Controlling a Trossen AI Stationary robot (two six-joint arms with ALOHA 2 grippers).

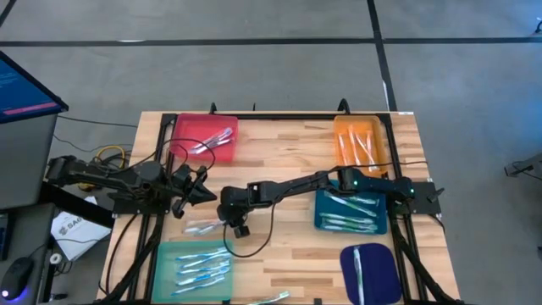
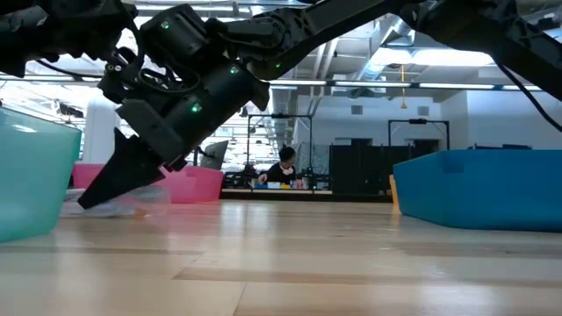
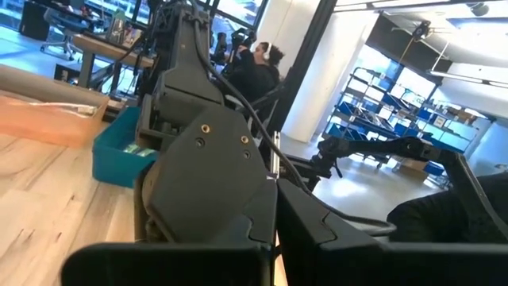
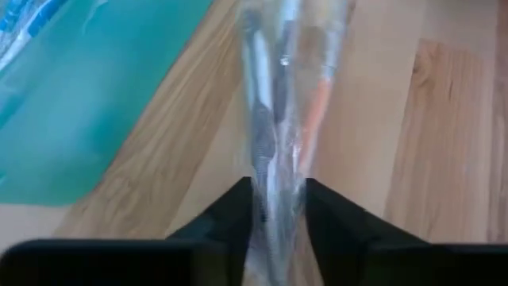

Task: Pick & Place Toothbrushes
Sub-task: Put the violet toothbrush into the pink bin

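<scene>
The right gripper (image 4: 278, 208) is seen lowered to the table near its middle-left, its two dark, wedge-shaped fingers (image 4: 226, 218) closed narrowly on a toothbrush pack (image 4: 286, 95): a long, glossy clear wrapper in which slim grey-white and orange shafts are visible. In the high view the same pale pack (image 1: 201, 227) is shown lying on the bare wood just above the teal tray (image 1: 165, 275), beside the right gripper (image 1: 230, 222). The tabletop (image 1: 279, 161) is made of light, jointed wooden planks with a smooth finish. The teal tray is a shallow plastic rectangle in which several light blue toothbrushes (image 1: 201, 269) are scattered. More thin brushes are held in the red tray (image 1: 182, 131), the orange tray (image 1: 343, 135), the blue tray (image 1: 326, 222) and the dark navy tray (image 1: 381, 271). The left gripper (image 1: 201, 191) is held shut and empty, its pointed tip above the table's left part, near the right arm's wrist.
</scene>
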